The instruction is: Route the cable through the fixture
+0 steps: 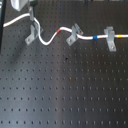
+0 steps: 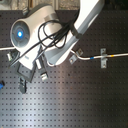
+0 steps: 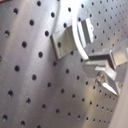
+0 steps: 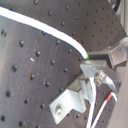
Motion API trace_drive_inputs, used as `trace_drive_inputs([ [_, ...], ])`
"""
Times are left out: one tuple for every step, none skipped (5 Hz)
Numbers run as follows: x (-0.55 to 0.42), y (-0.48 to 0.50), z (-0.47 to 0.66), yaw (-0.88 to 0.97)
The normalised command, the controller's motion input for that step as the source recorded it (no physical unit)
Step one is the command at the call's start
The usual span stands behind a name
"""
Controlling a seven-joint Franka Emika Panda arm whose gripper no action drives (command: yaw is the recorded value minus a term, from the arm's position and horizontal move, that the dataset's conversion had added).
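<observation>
Perforated black board (image 1: 65,95) carrying three grey clips, with a white cable (image 1: 50,39) strung across them.

First exterior view: the cable enters at the first exterior view's left edge, rises toward the gripper (image 1: 33,15) near the top left corner, then sags in a loop. It climbs past a red band (image 1: 60,31) to the tilted darker clip (image 1: 74,33), and runs on past a blue band (image 1: 93,36) to the broad blocky clip (image 1: 110,39), with a yellow-orange band (image 1: 121,36) beyond. The small pale fixture (image 1: 32,34) stands directly below the gripper. The cable passes at the level of the fixture's forked top; whether it sits in the fork cannot be told from this view.

Second exterior view: the arm (image 2: 55,35) covers most of the left half, hiding the fixture and gripper. The cable (image 2: 90,57) emerges beside the arm and runs to the blocky clip (image 2: 103,58).

Second wrist view: the metal fingers (image 4: 95,70) are drawn nearly together on the cable (image 4: 45,27), which runs on beyond their tips. The fixture (image 4: 75,100) lies just beside the fingers.

First wrist view: the fixture (image 3: 67,40) shows with the cable (image 3: 76,35) running across its forked top. The fingers (image 3: 100,65) are close by.
</observation>
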Motion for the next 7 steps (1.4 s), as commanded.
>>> trace_drive_inputs([
  [-0.096,-0.321,-0.04,0.0],
  [-0.081,-0.22,-0.25,0.03],
  [-0.062,-0.211,-0.24,0.02],
  [-0.056,0.023,-0.15,0.17],
  [-0.022,0.117,-0.19,0.42],
  [0.079,0.135,-0.21,0.43],
  [0.137,0.185,-0.15,0.39],
])
